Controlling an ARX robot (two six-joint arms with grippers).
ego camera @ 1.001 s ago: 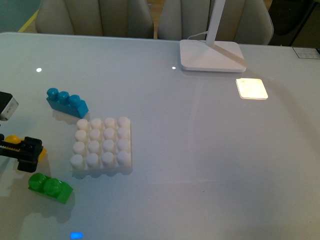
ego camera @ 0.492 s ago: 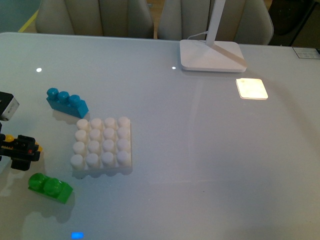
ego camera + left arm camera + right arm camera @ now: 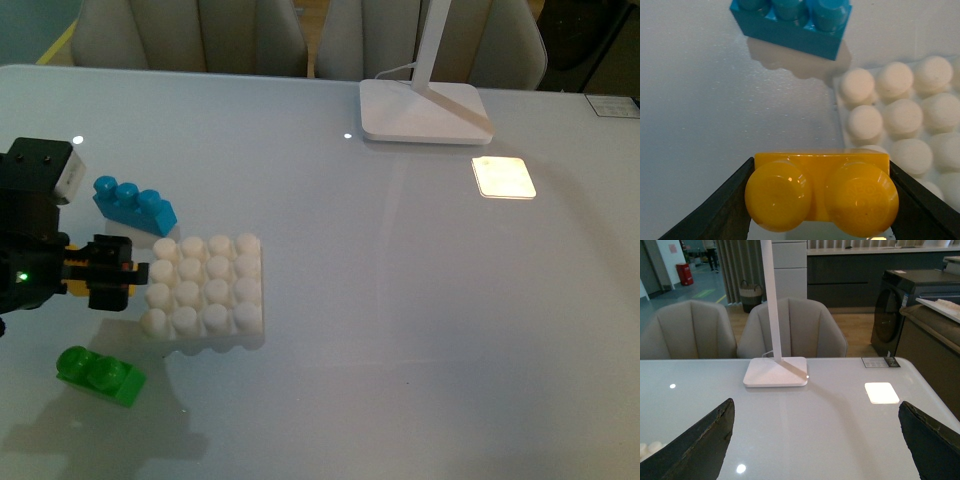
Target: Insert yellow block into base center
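My left gripper (image 3: 112, 272) is shut on the yellow block, held off the table just left of the white studded base (image 3: 205, 290). In the front view only slivers of yellow (image 3: 75, 289) show between the black fingers. In the left wrist view the yellow block (image 3: 821, 192) sits between both fingers (image 3: 715, 215), its two studs facing the camera, with the base's studs (image 3: 900, 117) beyond it to one side. My right gripper (image 3: 815, 450) is open and empty over bare table, and it does not show in the front view.
A blue three-stud brick (image 3: 135, 205) lies just behind the base's left corner and shows in the left wrist view (image 3: 792, 22). A green two-stud brick (image 3: 98, 375) lies in front of the base's left corner. The white lamp foot (image 3: 425, 110) stands at the back, also in the right wrist view (image 3: 776, 372).
My left gripper has lifted and moved right with the yellow block, from the table's left edge to the base's left side. The bricks and the base have not moved.
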